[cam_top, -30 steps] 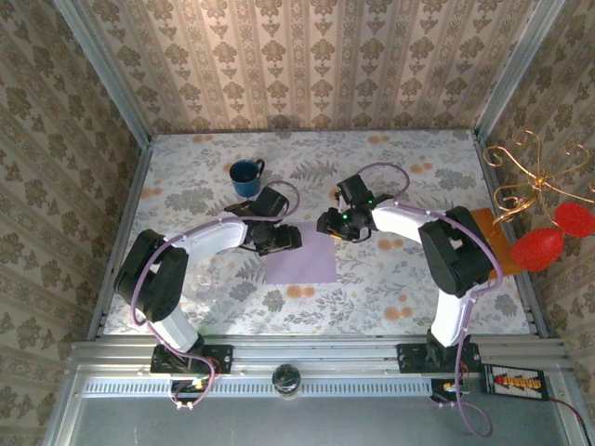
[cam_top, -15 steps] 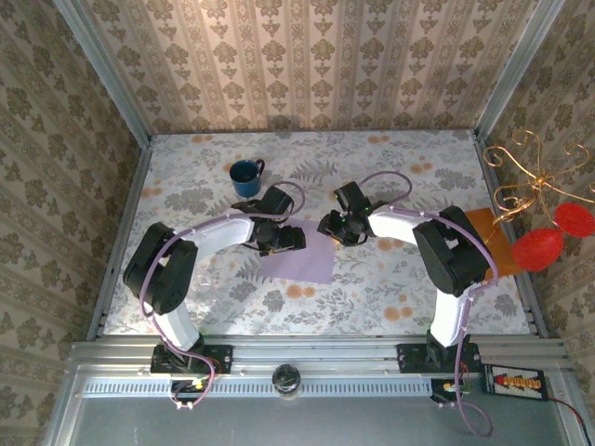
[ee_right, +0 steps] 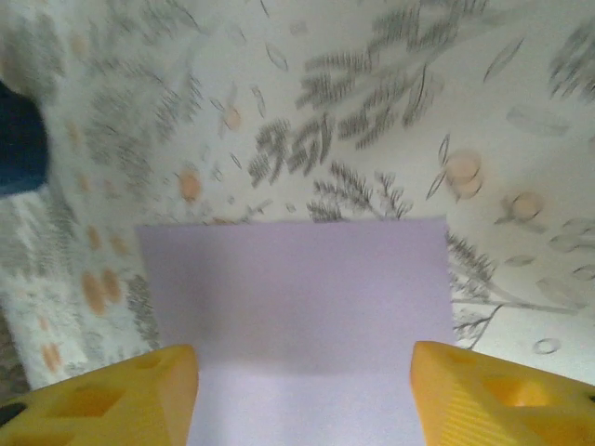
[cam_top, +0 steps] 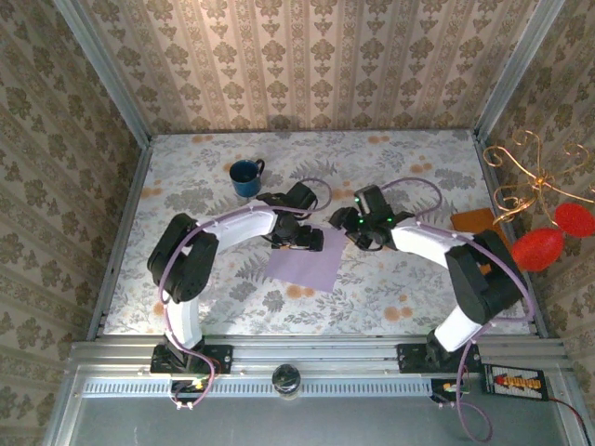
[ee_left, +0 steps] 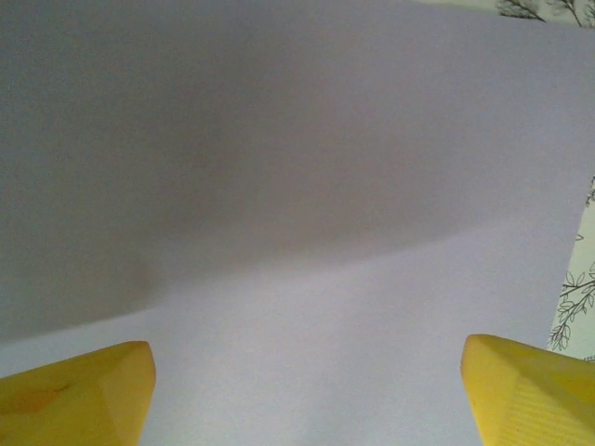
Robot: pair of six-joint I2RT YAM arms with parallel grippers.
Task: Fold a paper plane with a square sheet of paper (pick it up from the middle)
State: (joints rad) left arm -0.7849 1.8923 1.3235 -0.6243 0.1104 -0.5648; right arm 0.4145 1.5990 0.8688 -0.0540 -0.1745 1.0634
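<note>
The square sheet of paper (cam_top: 302,265), pale lilac, lies on the flowered table (cam_top: 186,279) a little askew. My left gripper (cam_top: 307,239) hovers over its far left part. In the left wrist view the paper (ee_left: 297,186) spreads under the left gripper (ee_left: 305,351), whose yellow fingers (ee_left: 84,390) stand wide apart with nothing between them. My right gripper (cam_top: 356,229) is at the sheet's far right corner. In the right wrist view the right gripper (ee_right: 305,358) is open, with the paper (ee_right: 297,279) flat below the gap. A darker band crosses the sheet in both wrist views.
A blue mug (cam_top: 246,177) stands at the back left of the sheet and shows as a dark shape (ee_right: 19,139) at the right wrist view's left edge. An orange-brown flat rectangle (cam_top: 474,221) lies at the right, near a gold wire stand with red balloons (cam_top: 539,246).
Both grippers have opened wider. Both arms have swung to the right and stretched out, the right one now over part of the orange-brown rectangle. The sheet has turned slightly.
</note>
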